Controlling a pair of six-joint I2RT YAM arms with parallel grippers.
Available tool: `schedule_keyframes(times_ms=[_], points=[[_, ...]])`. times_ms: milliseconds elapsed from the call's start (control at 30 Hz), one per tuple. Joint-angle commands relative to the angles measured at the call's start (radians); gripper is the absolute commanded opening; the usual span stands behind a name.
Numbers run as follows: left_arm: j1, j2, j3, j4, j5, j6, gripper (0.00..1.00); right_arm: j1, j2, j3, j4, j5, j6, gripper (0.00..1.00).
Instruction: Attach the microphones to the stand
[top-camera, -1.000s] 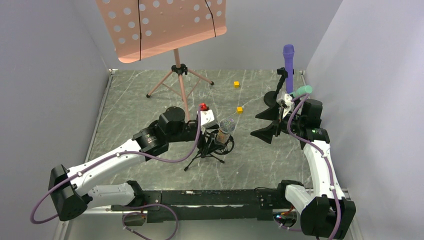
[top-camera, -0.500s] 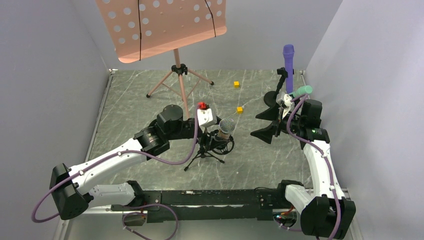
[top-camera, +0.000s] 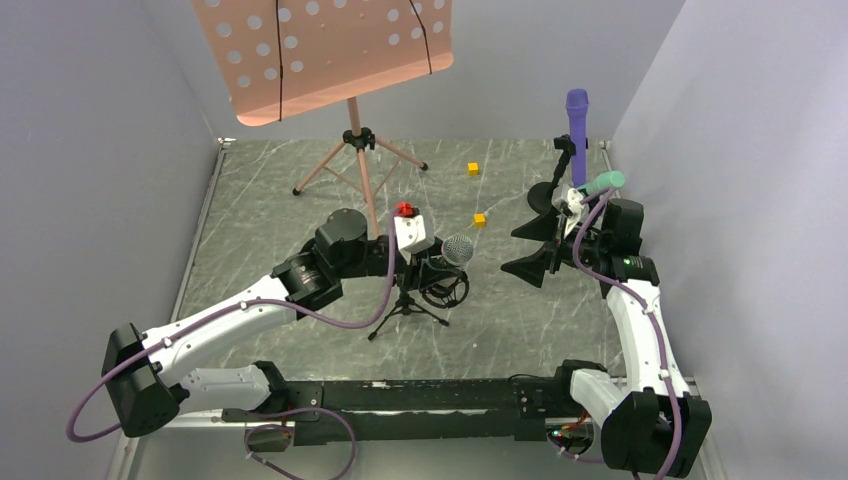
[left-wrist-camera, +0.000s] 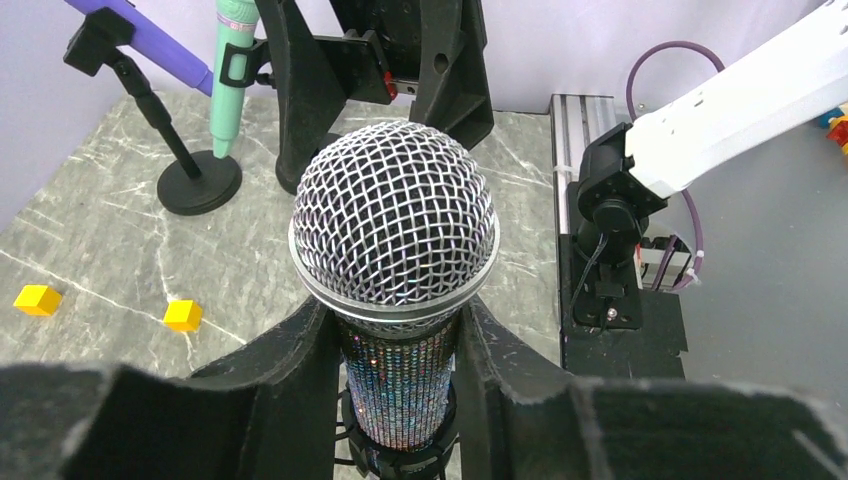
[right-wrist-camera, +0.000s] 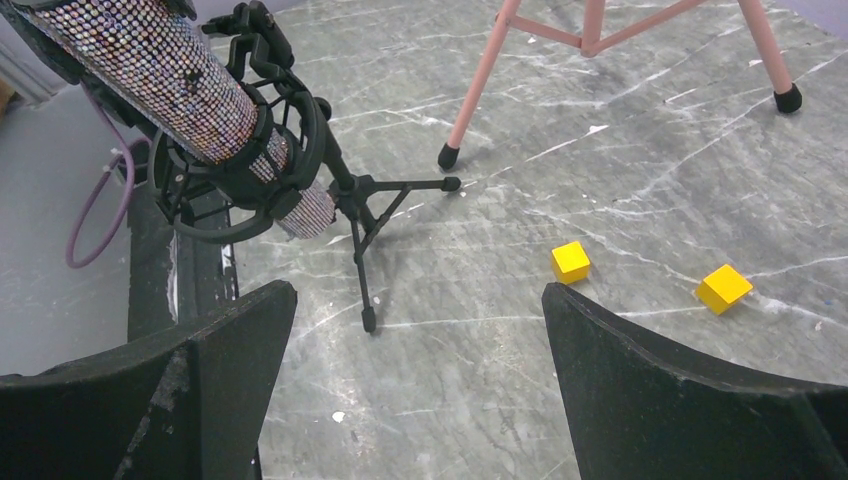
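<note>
Glitter microphone (left-wrist-camera: 394, 215), sequinned barrel, silver mesh dome; seated in the black ring cradle (right-wrist-camera: 245, 170) of a small tripod stand (right-wrist-camera: 362, 235); we note the left gripper (left-wrist-camera: 398, 345) pinching its barrel; right gripper (right-wrist-camera: 415, 300) spread, empty; risk, we judge: a sideways tug tips the thin-legged stand, or the barrel slips through the ring
</note>
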Motion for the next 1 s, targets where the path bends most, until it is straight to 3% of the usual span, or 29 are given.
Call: schedule_keyframes(times_ms=[0,367,633,733,767,967], points=[[0.005,0.014,-0.048,-0.038,-0.015,0.032,0.0,-0.002,0.0,0.029,-0.005,-0.002,-0.035,1.0],[0.006,0.037,-0.203,-0.116,-0.075,0.028,0.0,-0.002,-0.001,0.029,-0.009,0.0,-0.039,1.0],[0.006,0.032,-0.229,-0.153,-0.129,0.018,0.02,-0.002,0.002,0.028,-0.009,0.002,-0.041,1.0],[0.006,0.031,-0.163,-0.209,-0.218,-0.034,0.43,-0.002,0.007,0.027,-0.01,0.005,-0.043,1.0],[0.006,0.031,-0.128,-0.237,-0.239,-0.071,0.53,-0.002,0.008,0.029,-0.013,0.006,-0.045,1.0],[0.008,-0.031,-0.01,-0.273,-0.219,-0.097,0.83,-0.002,0.009,0.038,-0.039,0.014,-0.071,1.0]])
